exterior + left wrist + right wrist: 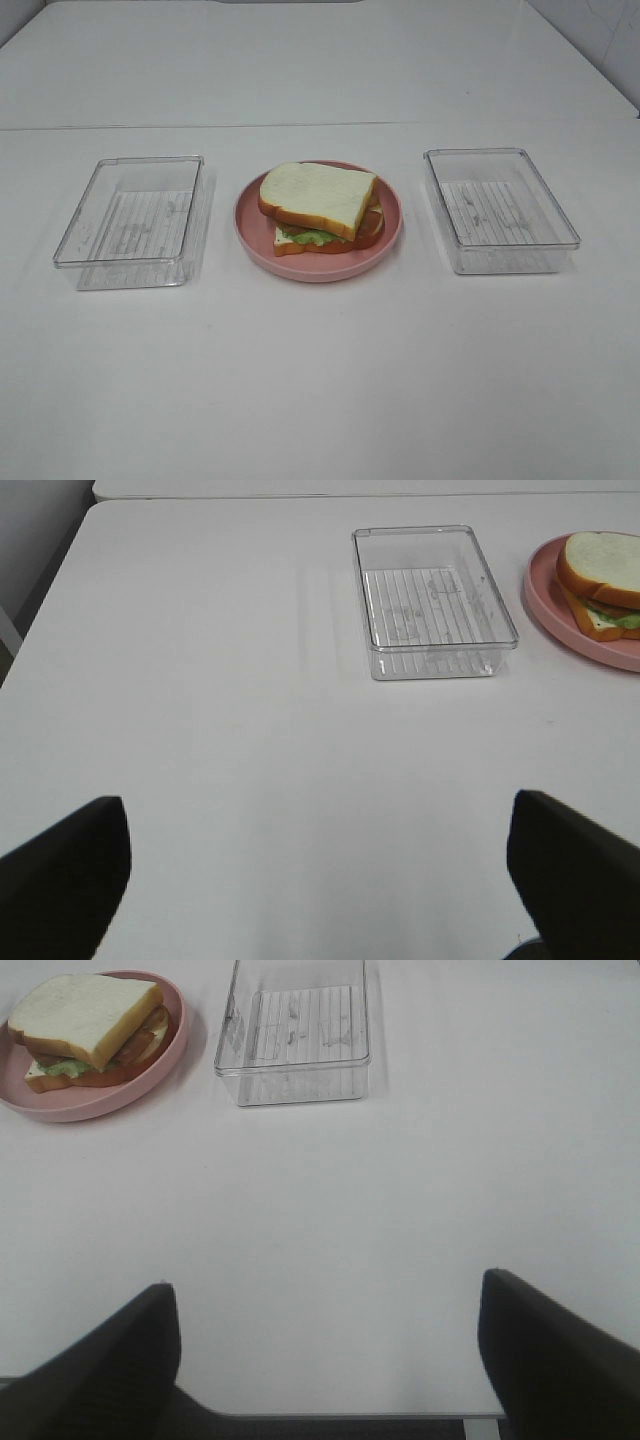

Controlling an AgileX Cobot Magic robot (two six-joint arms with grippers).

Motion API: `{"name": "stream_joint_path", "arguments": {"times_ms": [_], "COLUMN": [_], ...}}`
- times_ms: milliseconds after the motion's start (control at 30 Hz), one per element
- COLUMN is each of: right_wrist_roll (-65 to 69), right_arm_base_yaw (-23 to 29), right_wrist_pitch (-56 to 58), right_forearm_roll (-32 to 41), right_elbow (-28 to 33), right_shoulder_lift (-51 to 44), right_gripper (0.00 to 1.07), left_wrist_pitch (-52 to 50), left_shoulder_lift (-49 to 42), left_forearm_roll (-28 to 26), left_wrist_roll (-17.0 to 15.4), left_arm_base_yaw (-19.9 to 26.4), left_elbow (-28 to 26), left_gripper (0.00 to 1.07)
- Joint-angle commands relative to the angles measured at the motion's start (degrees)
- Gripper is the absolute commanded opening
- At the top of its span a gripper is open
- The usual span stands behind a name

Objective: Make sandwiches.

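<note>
One sandwich (318, 206) sits on a round pink plate (390, 235) at the table's middle: white bread with orange-brown crust, green lettuce and a reddish filling between two slices, the upper slice set askew. It also shows in the left wrist view as the sandwich (607, 582) on the plate (545, 595), and in the right wrist view as the sandwich (88, 1028) on the plate (100, 1100). My left gripper (318, 880) is open and empty, far from the plate near the table's front. My right gripper (325, 1360) is open and empty too, at the front edge. Neither arm appears in the high view.
An empty clear plastic tray (130, 222) stands left of the plate and another empty tray (498, 209) right of it. The same trays show in the wrist views, the left one (432, 600) and the right one (294, 1032). The table's front edge (330, 1415) lies under my right gripper.
</note>
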Motion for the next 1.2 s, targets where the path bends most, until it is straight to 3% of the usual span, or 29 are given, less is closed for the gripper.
{"name": "stream_joint_path", "arguments": {"times_ms": [33, 467, 1200], "right_wrist_roll": [-0.40, -0.40, -0.40], "right_arm_base_yaw": [-0.06, -0.06, -0.06], "right_wrist_pitch": [-0.46, -0.46, -0.46], "right_forearm_roll": [0.29, 0.29, 0.29], "right_elbow": [0.23, 0.23, 0.23], "right_shoulder_lift": [-1.20, -1.20, -1.20], "right_gripper": [0.79, 0.79, 0.79], "left_wrist_pitch": [-0.97, -0.97, -0.97], "left_shoulder_lift": [-0.92, -0.92, -0.92], "left_forearm_roll": [-0.52, -0.46, -0.46], "left_wrist_roll": [-0.29, -0.29, -0.29], "left_arm_base_yaw": [0.00, -3.55, -3.55], "left_elbow": [0.11, 0.11, 0.11], "left_gripper": [0.94, 0.94, 0.94]}}
